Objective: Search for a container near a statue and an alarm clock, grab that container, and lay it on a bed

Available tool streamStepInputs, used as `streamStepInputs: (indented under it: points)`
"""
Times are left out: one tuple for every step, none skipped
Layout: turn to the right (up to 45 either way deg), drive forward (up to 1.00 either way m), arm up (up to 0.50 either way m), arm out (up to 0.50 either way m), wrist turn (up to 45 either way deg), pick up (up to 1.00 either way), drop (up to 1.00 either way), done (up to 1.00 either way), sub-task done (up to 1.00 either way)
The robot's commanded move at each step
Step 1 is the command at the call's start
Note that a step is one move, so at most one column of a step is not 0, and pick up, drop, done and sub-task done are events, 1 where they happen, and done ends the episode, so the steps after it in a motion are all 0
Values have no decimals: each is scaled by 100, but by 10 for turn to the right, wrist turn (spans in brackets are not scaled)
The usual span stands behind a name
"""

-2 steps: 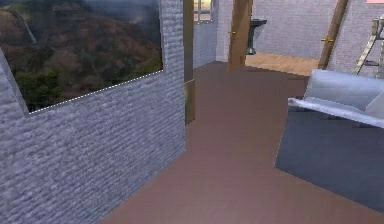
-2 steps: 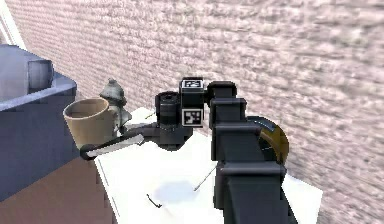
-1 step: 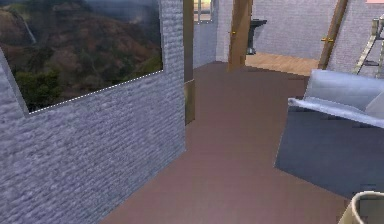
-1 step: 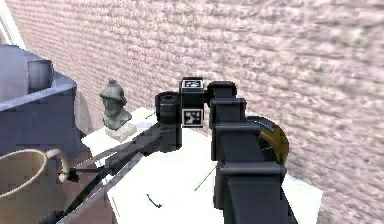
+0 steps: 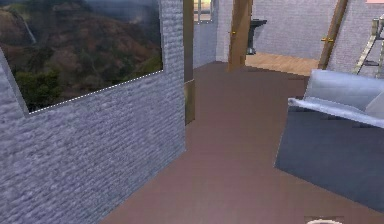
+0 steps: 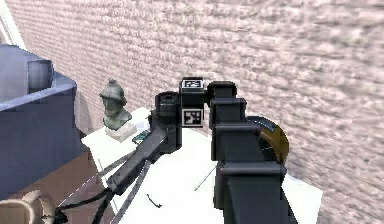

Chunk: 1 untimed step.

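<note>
A grey bust statue [image 6: 115, 104] stands on a white table [image 6: 185, 180] against a pale brick wall. A small dark thing [image 6: 141, 139] lies just right of its base. Behind the arm's dark bar [image 6: 240, 160] a round dark thing with a brownish rim [image 6: 273, 140] shows at the table's right. The gripper [image 6: 112, 190] slants down and to the left from the white marker squares [image 6: 192, 114], across the tabletop. I cannot tell whether it holds anything.
A blue armchair [image 6: 35, 120] stands left of the table, with a beige thing [image 6: 30, 206] at the bottom left. Ahead, a grey brick wall carries a landscape picture [image 5: 80, 45]. Brown floor leads to a doorway, a blue-grey seat [image 5: 335, 120] and a ladder [image 5: 370, 45].
</note>
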Motion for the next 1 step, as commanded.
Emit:
streamStepInputs:
  points:
    - [0,0,0,-16,0,0,0,0,0]
